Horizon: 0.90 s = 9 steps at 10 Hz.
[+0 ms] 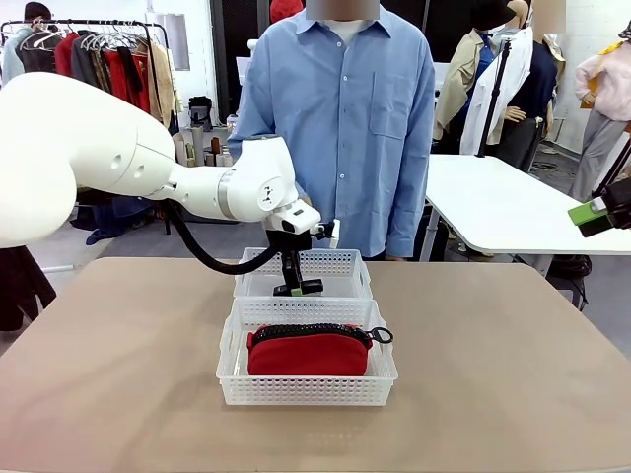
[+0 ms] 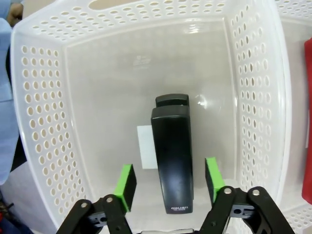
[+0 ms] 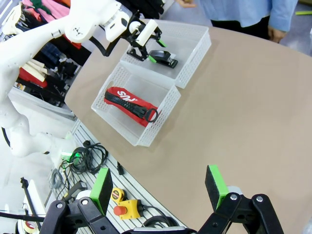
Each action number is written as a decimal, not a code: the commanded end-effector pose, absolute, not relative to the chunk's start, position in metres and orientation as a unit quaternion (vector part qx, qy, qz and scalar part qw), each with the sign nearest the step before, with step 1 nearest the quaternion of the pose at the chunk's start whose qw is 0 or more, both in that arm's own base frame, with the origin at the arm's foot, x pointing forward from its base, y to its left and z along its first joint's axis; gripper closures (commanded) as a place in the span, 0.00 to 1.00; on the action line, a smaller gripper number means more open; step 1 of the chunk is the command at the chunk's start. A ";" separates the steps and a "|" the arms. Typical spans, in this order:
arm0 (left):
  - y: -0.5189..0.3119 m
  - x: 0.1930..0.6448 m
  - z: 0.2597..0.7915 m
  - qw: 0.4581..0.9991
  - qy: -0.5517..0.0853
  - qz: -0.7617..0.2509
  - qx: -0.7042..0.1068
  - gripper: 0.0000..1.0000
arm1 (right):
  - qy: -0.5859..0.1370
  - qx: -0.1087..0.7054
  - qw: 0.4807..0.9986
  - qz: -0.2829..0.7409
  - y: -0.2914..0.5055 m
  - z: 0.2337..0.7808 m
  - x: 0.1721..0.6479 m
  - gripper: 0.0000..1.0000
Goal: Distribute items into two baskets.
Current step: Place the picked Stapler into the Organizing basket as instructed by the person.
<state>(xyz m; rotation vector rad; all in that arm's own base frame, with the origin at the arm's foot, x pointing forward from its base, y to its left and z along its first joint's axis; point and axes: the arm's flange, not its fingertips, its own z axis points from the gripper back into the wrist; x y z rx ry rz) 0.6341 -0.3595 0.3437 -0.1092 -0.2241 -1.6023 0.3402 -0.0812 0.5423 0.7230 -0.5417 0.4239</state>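
Nearest me, the pouch (image 1: 309,352) lies in the near basket (image 1: 229,367), while my left jaws stand apart astride the stapler (image 2: 171,156) on the far basket (image 2: 46,122) floor, so both seem placed; next I lift clear, right jaws wide and empty.

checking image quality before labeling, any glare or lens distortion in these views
Left wrist view: a small glare spot on the basket floor beside the stapler, and the basket walls bow outward from the wide lens. Front view: even light, with soft shadows under the near basket. Right wrist view: the table edge curves.
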 end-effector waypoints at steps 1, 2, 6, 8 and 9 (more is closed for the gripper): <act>-0.351 0.629 0.363 0.689 -0.101 -0.717 -0.048 0.00 | -0.258 0.344 0.879 0.204 -0.083 0.544 0.340 0.00; -0.347 0.625 0.372 0.693 -0.106 -0.711 -0.047 0.00 | -0.258 0.344 0.879 0.204 -0.083 0.544 0.340 0.00; -0.330 0.608 0.401 0.712 -0.106 -0.693 -0.042 0.00 | -0.258 0.344 0.879 0.204 -0.083 0.544 0.340 0.00; -0.324 0.609 0.404 0.721 -0.082 -0.686 -0.047 0.00 | -0.258 0.344 0.879 0.204 -0.083 0.544 0.340 0.00; -0.336 0.622 0.404 0.706 -0.107 -0.699 -0.031 0.00 | -0.258 0.344 0.879 0.204 -0.083 0.544 0.340 0.00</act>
